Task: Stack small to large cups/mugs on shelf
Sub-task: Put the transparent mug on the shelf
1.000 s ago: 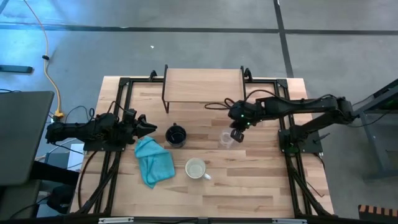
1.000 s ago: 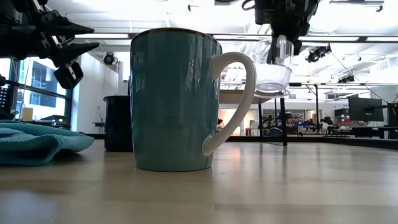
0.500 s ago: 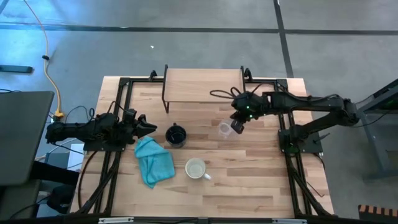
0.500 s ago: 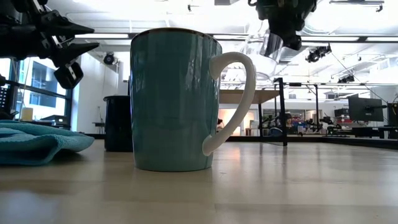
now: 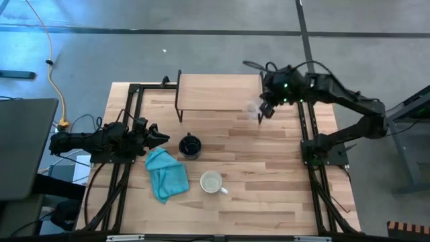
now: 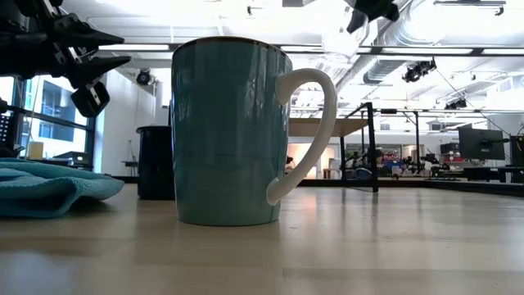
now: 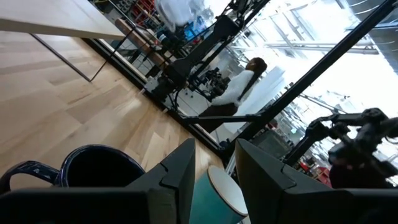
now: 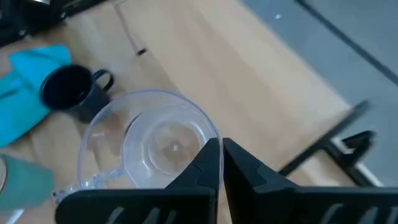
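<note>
High view is showing the right gripper (image 5: 262,111) pinching its jaws on the rim of the clear glass cup (image 5: 253,107), holding it over the shelf's (image 5: 218,93) right end. The left gripper (image 5: 158,138) is waiting near the black mug (image 5: 190,146), jaws partly apart and holding nothing.

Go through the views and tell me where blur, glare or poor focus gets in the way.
High view: the glass cup in the right gripper is a faint smear against the shelf. Low view: bright ceiling washes out the top; the teal mug looms large, the tabletop before it soft. Left wrist view: ceiling glare at the upper right. Right wrist view: motion-blurred tabletop.
</note>
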